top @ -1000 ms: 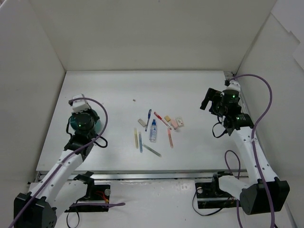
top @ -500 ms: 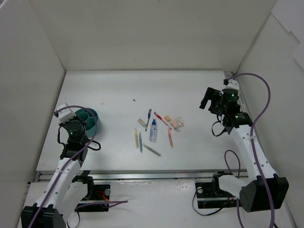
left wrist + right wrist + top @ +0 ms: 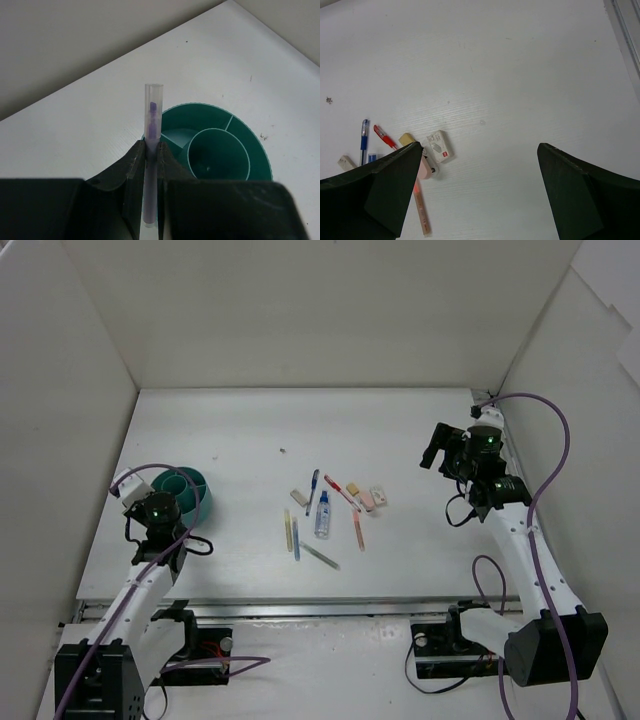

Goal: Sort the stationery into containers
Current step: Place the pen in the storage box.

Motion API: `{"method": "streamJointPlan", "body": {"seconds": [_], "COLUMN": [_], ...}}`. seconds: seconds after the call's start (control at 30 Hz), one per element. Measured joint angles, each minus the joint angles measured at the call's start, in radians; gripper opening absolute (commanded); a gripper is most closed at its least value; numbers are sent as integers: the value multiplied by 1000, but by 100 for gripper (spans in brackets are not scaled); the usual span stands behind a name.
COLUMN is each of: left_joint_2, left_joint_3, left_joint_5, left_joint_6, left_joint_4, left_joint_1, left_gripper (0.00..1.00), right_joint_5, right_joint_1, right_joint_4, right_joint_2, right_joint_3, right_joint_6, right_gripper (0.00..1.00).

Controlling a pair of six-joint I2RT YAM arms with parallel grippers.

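Note:
My left gripper (image 3: 151,148) is shut on a thin translucent purple pen (image 3: 152,112) that stands up between the fingers. The round teal bowl (image 3: 262,152) with its smaller inner cylinder (image 3: 217,155) lies just ahead and to the right. From above, the left gripper (image 3: 135,490) is at the bowl's (image 3: 188,481) left side. The loose stationery lies mid-table: a blue pen (image 3: 312,485), a blue-capped tube (image 3: 322,515), a red pen (image 3: 340,490), a pink pencil (image 3: 358,531) and erasers (image 3: 367,500). My right gripper (image 3: 437,448) is open and empty, to their right.
White walls enclose the table on the left, back and right. In the right wrist view the open right gripper (image 3: 479,147) looks down on a white eraser (image 3: 440,146), a tan eraser (image 3: 407,139), the red pen (image 3: 384,136) and the blue pen (image 3: 364,140).
My left arm has swung left and nearer from above the bowl, uncovering it, with the pen still held. The right arm has barely moved.

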Motion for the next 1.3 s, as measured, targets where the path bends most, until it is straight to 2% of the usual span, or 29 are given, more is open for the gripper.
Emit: {"method": "streamJointPlan", "body": {"seconds": [0.3, 0.47, 0.7, 1.03, 1.23, 1.3], "left_joint_2": [92, 71, 33, 257, 275, 260], "left_joint_3": [41, 100, 104, 112, 122, 122], "left_joint_5": [-48, -48, -69, -73, -73, -72], "left_joint_6": [-67, -88, -94, -102, -153, -175], "left_joint_4": [-10, -50, -39, 10, -6, -23], "left_joint_1": [0, 0, 0, 0, 0, 0], "left_gripper": [0, 0, 0, 0, 0, 9], "right_joint_5": [0, 1, 1, 1, 2, 2], "right_joint_1": [0, 0, 0, 0, 0, 0], "right_joint_4": [0, 0, 0, 0, 0, 0], "right_joint_2": [0, 0, 8, 18, 18, 18], "right_joint_3": [0, 0, 0, 0, 0, 0], "right_joint_6": [0, 0, -1, -3, -3, -3], "right_gripper": [98, 98, 98, 98, 98, 98]}}
